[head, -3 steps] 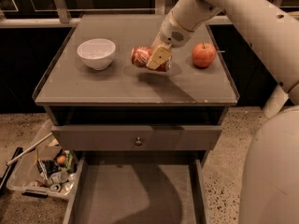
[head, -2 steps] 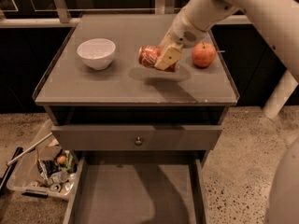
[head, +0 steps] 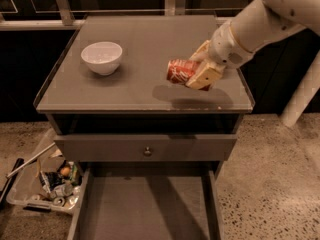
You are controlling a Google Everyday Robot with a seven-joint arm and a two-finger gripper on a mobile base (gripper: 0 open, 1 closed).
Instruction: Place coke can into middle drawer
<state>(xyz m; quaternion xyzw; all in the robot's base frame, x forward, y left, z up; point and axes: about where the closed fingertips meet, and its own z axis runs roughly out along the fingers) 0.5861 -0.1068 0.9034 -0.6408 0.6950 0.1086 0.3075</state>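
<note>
The coke can [head: 178, 71] is red with white lettering and lies on its side in the air, above the front right part of the cabinet top [head: 150, 39]. My gripper [head: 194, 74] is shut on the can's right end, with tan fingers [head: 206, 76] around it. Its shadow falls on the top just below. The middle drawer [head: 145, 209] is pulled out at the bottom of the view, a grey tray with a bare flat floor, lower and nearer than the can.
A white bowl [head: 102, 57] stands on the left of the cabinet top. A shut drawer front with a small knob [head: 146, 150] sits above the open tray. A plastic bin of clutter [head: 47, 184] lies on the floor at the left.
My gripper has carried the can off the surface toward the front right edge of the top. The apple seen earlier is now hidden behind my arm.
</note>
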